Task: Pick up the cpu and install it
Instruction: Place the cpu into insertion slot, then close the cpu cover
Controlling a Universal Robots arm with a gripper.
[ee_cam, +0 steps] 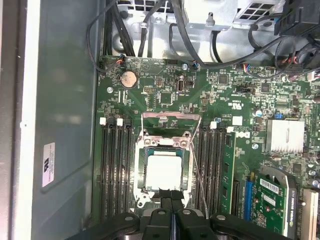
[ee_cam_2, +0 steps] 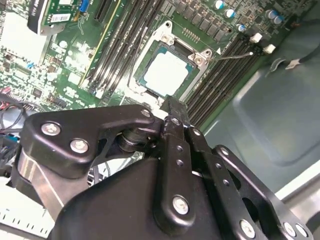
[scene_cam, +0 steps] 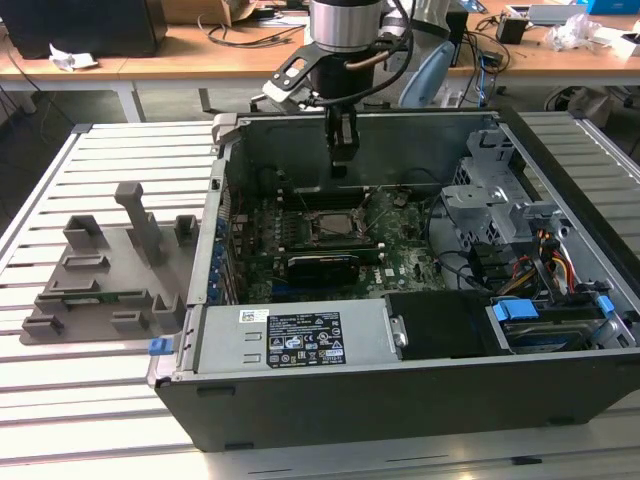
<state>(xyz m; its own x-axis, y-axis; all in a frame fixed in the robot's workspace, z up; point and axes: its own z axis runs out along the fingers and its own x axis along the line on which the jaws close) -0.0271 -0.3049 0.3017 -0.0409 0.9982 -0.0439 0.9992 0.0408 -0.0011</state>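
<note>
The cpu (ee_cam: 163, 171) is a pale silvery square lying flat inside the open metal-framed socket (ee_cam: 141, 167) on the green motherboard; in the second wrist view the cpu (ee_cam_2: 166, 73) sits the same way. My gripper (ee_cam: 171, 196) hovers above the socket's edge with its black fingers (ee_cam_2: 172, 107) pressed together and nothing between them. In the exterior view my gripper (scene_cam: 340, 160) hangs inside the open computer case, above the socket (scene_cam: 330, 226) and apart from it.
The socket's load plate (ee_cam: 171, 122) stands hinged up. Memory slots (ee_cam: 114, 170) flank the socket on both sides. A graphics card (scene_cam: 322, 266) lies just in front of it. Drive cages and cables (scene_cam: 500, 210) fill the case's right part. A grey plastic fixture (scene_cam: 110, 270) stands outside the case at the exterior view's left.
</note>
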